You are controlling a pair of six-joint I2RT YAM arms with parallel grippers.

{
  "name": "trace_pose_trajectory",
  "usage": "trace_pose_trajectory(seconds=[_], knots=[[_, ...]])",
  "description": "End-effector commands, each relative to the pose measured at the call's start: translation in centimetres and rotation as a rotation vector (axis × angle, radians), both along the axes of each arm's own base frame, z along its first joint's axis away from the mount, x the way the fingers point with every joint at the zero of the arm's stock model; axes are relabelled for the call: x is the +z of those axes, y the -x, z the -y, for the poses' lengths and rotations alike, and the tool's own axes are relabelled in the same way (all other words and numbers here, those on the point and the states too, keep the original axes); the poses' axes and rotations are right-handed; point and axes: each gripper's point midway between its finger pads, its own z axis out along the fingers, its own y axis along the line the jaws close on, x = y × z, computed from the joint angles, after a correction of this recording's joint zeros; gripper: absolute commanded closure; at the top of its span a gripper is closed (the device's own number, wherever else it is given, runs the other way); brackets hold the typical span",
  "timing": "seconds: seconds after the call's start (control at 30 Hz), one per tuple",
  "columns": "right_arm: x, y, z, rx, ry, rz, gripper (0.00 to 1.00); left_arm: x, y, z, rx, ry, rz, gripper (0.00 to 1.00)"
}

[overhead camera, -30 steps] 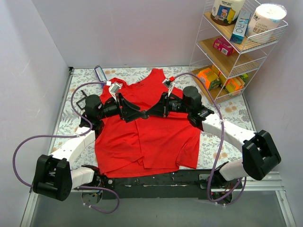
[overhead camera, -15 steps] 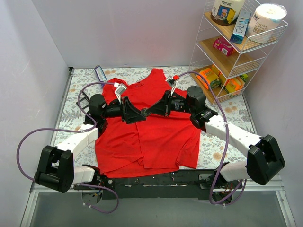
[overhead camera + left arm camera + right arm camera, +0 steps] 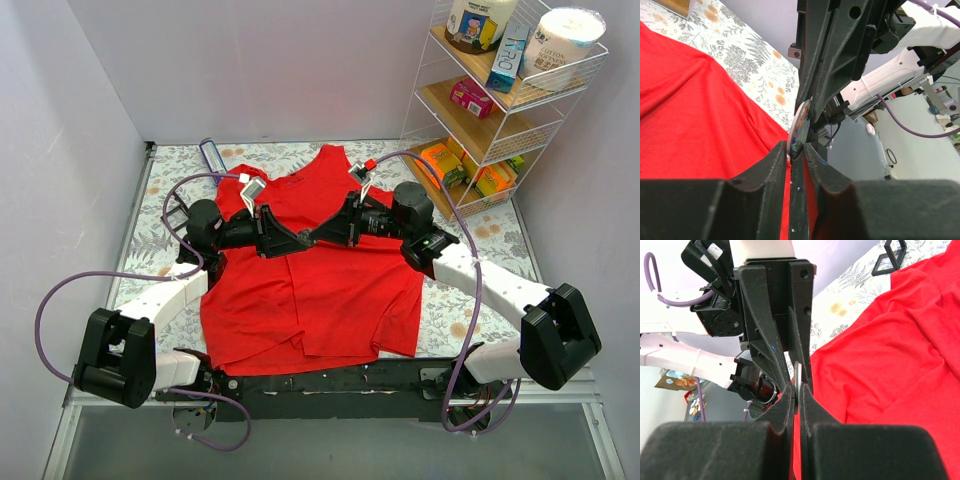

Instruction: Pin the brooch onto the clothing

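1. Closest to the left wrist camera, the left gripper (image 3: 796,147) had its fingers drawn narrow on the brooch (image 3: 800,127). The brooch was a small grey disc seen edge-on, standing upright between the pads.
2. The right wrist camera showed the right gripper (image 3: 797,392) pinched just as narrowly on the same thin disc (image 3: 797,380). The two grippers met tip to tip.
3. From above, this meeting point hung over the chest of the red tank top (image 3: 330,290). The pictures showed the brooch held clear of the fabric.
4. The step appeared to be passing the brooch from the right gripper to the left while both arms shared it. It would go best if one gripper kept firm hold while the other took hold. The pair should keep still together, so the small disc neither twists nor slips out.
5. The thin cloth lay with folds beneath, so it would likely bunch if it were pushed sideways. A straight, gentle press looked safer.
6. The top's near hem lay close to the arm bases, which left little room to pull back.
7. The floral tablecloth (image 3: 180,165) showed bare strips to either side, with a plain wall beyond on the left.
8. At the far right stood a wire shelf rack (image 3: 500,100) of groceries, near the right arm's elbow. Wide swings that way looked risky.
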Motion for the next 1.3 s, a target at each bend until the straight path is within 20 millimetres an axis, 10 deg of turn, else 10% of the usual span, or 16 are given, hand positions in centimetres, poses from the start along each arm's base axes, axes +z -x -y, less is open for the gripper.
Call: trace_pose_trajectory(seconds=[0.0, 0.33, 0.57, 0.9, 1.27], knots=[[0.4, -0.3, -0.3, 0.003, -0.004, 0.025, 0.99, 1.2, 0.6, -0.1, 0.001, 0.014, 0.067, 0.86], [-1.2, -1.3, -0.2, -0.037, 0.061, 0.004, 0.94, 1.1, -0.2, -0.2, 0.054, -0.003, 0.086, 1.0], [0.0, -2.9, 1.8, -0.234, 0.095, -0.007, 0.25, 1.3, -3.7, -2.1, 0.366, -0.122, 0.215, 1.0], [2.7, -2.3, 2.2, -0.401, -0.103, -0.087, 0.27, -0.9, -6.5, -3.9, 0.69, -0.416, 0.325, 1.0], [0.3, -2.4, 0.3, -0.398, -0.156, -0.235, 0.3, -2.6, -6.0, -3.3, 0.731, -0.565, 0.395, 1.0]])
